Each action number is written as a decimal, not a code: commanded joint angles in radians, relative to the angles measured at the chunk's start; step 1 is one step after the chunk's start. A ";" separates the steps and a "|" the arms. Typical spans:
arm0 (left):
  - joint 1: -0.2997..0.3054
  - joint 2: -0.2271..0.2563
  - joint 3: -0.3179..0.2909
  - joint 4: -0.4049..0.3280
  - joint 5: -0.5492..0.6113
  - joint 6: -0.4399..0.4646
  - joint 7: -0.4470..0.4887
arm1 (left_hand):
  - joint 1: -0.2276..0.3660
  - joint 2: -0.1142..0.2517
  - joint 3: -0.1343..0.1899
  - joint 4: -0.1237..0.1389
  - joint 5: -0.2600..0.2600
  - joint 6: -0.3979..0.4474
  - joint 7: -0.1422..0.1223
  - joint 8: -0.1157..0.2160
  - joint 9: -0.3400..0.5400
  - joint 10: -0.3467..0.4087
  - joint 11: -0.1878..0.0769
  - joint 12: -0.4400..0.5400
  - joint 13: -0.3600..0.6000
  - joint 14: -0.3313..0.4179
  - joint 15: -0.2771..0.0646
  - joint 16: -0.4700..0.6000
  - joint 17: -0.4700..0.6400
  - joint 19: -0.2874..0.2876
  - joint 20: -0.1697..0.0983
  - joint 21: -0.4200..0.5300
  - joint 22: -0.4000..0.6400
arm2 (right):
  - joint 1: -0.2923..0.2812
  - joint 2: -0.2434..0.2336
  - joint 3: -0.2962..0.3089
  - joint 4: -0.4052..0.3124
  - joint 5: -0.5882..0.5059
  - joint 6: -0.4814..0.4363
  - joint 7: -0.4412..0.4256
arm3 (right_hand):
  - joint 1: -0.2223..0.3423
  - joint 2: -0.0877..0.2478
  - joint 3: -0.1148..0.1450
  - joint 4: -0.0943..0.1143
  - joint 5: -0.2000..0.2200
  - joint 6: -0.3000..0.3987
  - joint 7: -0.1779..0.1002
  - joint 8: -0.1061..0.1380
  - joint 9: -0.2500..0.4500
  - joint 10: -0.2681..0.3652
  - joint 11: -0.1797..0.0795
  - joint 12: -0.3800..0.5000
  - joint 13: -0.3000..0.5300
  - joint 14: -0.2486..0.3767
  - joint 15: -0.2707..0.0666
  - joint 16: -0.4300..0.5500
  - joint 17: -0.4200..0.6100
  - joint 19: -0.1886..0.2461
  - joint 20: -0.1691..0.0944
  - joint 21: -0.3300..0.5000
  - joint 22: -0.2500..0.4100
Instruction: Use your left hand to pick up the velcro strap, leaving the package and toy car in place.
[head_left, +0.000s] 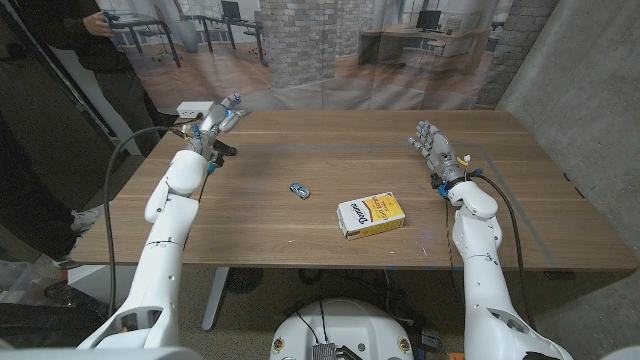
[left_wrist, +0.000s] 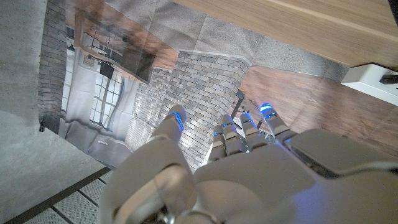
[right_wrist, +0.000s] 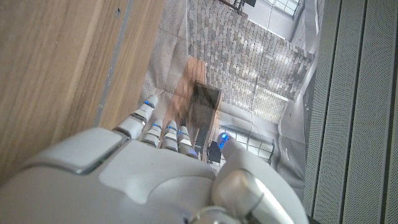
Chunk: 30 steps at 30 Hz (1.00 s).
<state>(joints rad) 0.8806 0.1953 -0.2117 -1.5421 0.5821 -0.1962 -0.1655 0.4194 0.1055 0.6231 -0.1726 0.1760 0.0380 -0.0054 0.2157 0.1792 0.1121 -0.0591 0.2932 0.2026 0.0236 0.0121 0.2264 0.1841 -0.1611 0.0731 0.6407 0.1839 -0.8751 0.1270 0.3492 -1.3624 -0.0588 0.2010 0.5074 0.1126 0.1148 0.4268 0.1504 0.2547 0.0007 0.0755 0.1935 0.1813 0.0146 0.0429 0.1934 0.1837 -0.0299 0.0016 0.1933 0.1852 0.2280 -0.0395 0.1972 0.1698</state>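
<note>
While your left hand (head_left: 218, 118) hovers at the table's (head_left: 300, 230) far left corner, whether it holds the velcro strap I cannot tell; package (head_left: 370, 216) and toy car (head_left: 299, 190) sit undisturbed mid-table, right hand (head_left: 434, 148) open, empty.

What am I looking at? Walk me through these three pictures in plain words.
This is a white two-armed robot standing at a wooden table. The wide picture comes from a camera on its head, looking down. The other two come from cameras on its wrists, each looking along the palm side of that arm's own hand, so the room appears turned.

On the table lie a small blue toy car and a yellow-and-white package. The left hand is at the far left corner, with a small dark thing just beside its wrist. That may be the velcro strap, but it is too small to tell, or to say whether it is held. The right hand holds nothing.
</note>
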 joint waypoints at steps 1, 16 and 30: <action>-0.016 0.046 0.008 -0.009 0.066 0.007 0.015 | 0.020 -0.003 -0.002 -0.008 -0.001 0.014 -0.001 0.004 0.003 0.015 -0.002 0.009 0.003 0.005 -0.009 0.000 0.002 0.002 -0.002 -0.003 0.005 | -0.007 -0.017 -0.026 -0.008 -0.031 0.019 -0.022 | 0.001 0.047 0.008 -0.001 -0.005 0.006 0.005 0.009 0.004 0.009 0.002 0.009 0.002 0.007 0.002 0.005 -0.001 0.012 -0.020 0.007 0.003; -0.039 0.095 0.020 -0.012 0.103 0.017 0.002 | 0.054 -0.020 -0.007 -0.013 0.001 0.032 -0.003 0.005 0.004 0.018 -0.006 0.009 0.005 0.007 -0.017 -0.004 0.002 0.012 -0.009 -0.004 0.004 | -0.012 -0.028 -0.046 -0.006 -0.046 0.035 -0.038 | 0.002 0.043 0.012 -0.004 -0.007 0.012 0.005 0.007 0.004 0.016 0.007 0.008 0.002 0.012 0.006 0.004 -0.001 0.016 -0.017 0.007 0.003; -0.063 0.150 0.035 -0.020 0.129 0.044 -0.062 | 0.095 -0.056 -0.018 -0.017 0.007 0.054 -0.006 0.007 0.004 0.027 -0.010 0.013 0.007 0.010 -0.022 -0.008 0.002 0.016 -0.014 -0.010 0.003 | -0.006 -0.041 -0.066 0.021 -0.047 0.067 -0.039 | 0.002 0.042 0.014 -0.005 -0.007 0.012 0.004 0.006 0.004 0.018 0.006 0.007 0.002 0.013 0.005 0.002 -0.001 0.016 -0.016 0.006 0.004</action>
<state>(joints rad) 0.8343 0.3058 -0.1895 -1.5527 0.6808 -0.1763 -0.1805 0.4969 0.0542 0.6066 -0.1890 0.1760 0.0807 -0.0126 0.2157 0.1790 0.1354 -0.0749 0.2999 0.2075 0.0290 -0.0041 0.2218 0.1839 -0.1496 0.0618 0.6320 0.1837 -0.8852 0.0971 0.2997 -1.3611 -0.1047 0.2470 0.4702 0.1126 0.1148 0.4309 0.1463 0.2462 0.0111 0.0751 0.1935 0.1841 0.0251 0.0465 0.1934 0.1837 -0.0193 0.0051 0.1932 0.1815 0.2368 -0.0410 0.1972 0.1698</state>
